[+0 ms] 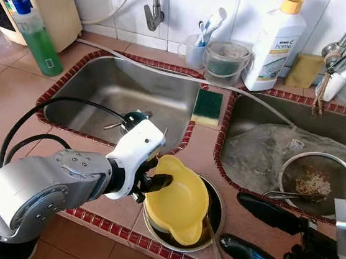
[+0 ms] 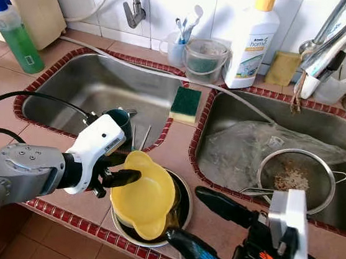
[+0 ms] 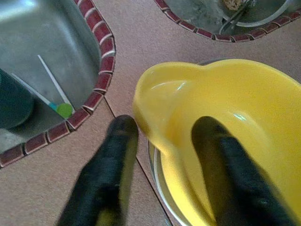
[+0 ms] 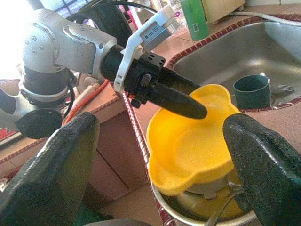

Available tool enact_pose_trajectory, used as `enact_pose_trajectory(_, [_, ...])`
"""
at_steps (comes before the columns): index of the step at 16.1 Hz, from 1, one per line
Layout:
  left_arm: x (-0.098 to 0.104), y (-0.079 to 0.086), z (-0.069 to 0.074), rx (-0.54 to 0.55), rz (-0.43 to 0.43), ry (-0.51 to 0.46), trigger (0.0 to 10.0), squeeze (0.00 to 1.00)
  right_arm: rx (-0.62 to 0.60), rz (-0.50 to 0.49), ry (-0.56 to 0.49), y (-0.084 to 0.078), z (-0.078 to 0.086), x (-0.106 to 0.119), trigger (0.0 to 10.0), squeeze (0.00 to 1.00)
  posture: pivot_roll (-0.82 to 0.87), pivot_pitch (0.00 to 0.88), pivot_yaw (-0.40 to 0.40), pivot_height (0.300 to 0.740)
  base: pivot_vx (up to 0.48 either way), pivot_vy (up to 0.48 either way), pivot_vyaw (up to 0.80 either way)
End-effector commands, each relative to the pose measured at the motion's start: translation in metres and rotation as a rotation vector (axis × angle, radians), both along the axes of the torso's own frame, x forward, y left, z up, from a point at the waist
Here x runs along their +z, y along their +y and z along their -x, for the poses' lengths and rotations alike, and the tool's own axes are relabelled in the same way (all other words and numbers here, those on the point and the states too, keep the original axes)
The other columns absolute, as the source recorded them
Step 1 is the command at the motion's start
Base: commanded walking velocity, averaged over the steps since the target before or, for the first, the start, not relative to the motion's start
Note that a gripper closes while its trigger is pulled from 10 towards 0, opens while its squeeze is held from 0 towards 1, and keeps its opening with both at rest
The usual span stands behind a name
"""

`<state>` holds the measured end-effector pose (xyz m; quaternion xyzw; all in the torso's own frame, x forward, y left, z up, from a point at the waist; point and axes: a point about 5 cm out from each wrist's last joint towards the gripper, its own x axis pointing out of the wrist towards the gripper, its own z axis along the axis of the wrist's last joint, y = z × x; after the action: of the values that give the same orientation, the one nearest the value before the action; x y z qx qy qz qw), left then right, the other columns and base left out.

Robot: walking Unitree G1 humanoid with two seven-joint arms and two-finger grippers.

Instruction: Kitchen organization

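A yellow plastic bowl [image 1: 180, 205] lies tilted in a round metal pot [image 1: 215, 225] on the tiled counter, near its front edge. My left gripper [image 1: 157, 184] reaches in from the left and is open around the bowl's near rim. In the left wrist view one finger [image 3: 110, 160] is outside the rim and the other [image 3: 225, 165] rests inside the bowl [image 3: 244, 108]. My right gripper [image 1: 231, 220] hovers open just right of the pot, its fingers pointing at the bowl. The right wrist view looks between its wide-apart fingers [image 4: 51, 169] at the bowl [image 4: 193, 150].
The left sink [image 1: 103, 87] holds a dark green cup [image 2: 121, 118] and loose cutlery. A green sponge [image 1: 207, 107] lies on the divider. In the right sink are a plastic bag and a metal strainer [image 1: 314, 180]. Bottles [image 1: 275, 44], a tap [image 1: 154, 12] and cups line the back wall.
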<state>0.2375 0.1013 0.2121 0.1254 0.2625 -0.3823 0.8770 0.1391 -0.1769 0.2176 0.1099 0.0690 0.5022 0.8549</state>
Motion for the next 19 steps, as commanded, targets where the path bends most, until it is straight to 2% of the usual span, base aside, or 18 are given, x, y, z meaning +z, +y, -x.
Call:
enact_pose_trajectory(1, [-0.0003, 0.0016, -0.0008, 0.004, -0.016, -0.011, 0.0, 0.0, 0.021, 0.006, -0.009, 0.0023, 0.0042, 0.0042, 10.0, 0.0, -0.3, 0.164, 0.083, 0.74, 0.0, 0.0, 0.0])
enact_pose_trajectory(19, [0.0022, 0.0039, -0.004, -0.003, -0.024, -0.039, 0.0, 0.0, 0.031, -0.02, -0.009, 0.0041, 0.0027, 0.0081, 10.0, 0.0, -0.29, 0.155, 0.084, 0.74, 0.0, 0.0, 0.0])
